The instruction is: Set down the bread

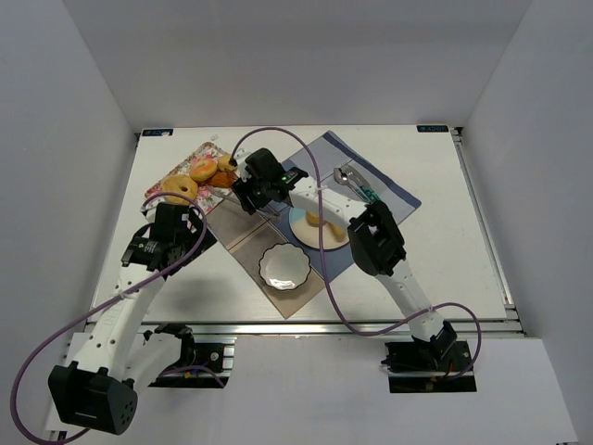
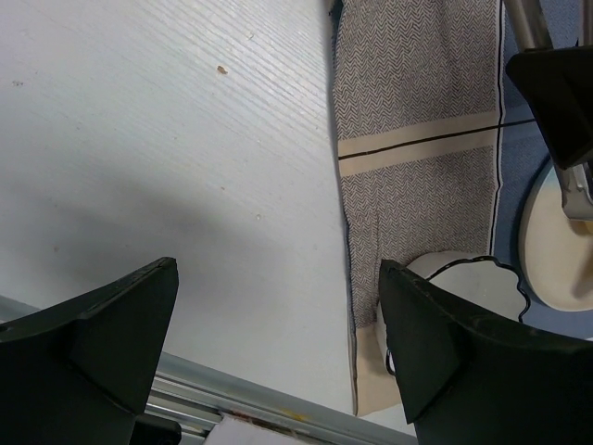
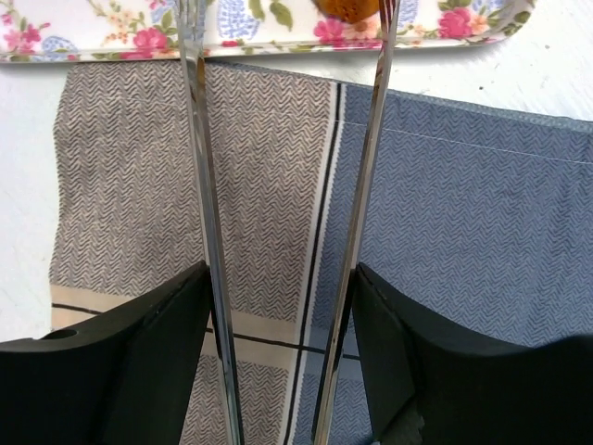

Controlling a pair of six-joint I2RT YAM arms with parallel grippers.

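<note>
Most of the bread (image 1: 202, 171) lies on the floral tray (image 3: 111, 28), where a golden-brown piece (image 3: 348, 6) sits between the arms of the metal tongs (image 3: 200, 139) that the right gripper (image 3: 281, 273) clamps from both sides. A second piece (image 1: 318, 221) rests on the plate (image 1: 298, 228). The right arm reaches left across the blue cloth (image 3: 463, 204), and the left gripper (image 2: 278, 278) hangs spread and empty over the table (image 2: 139, 139) beside the grey cloth (image 2: 417, 93).

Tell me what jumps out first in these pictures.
The right gripper clamps metal tongs whose tips flank a brown baked piece on the floral tray at the far left. In the top view, one bread piece lies on the pale plate mid-scene, over a blue cloth.
</note>
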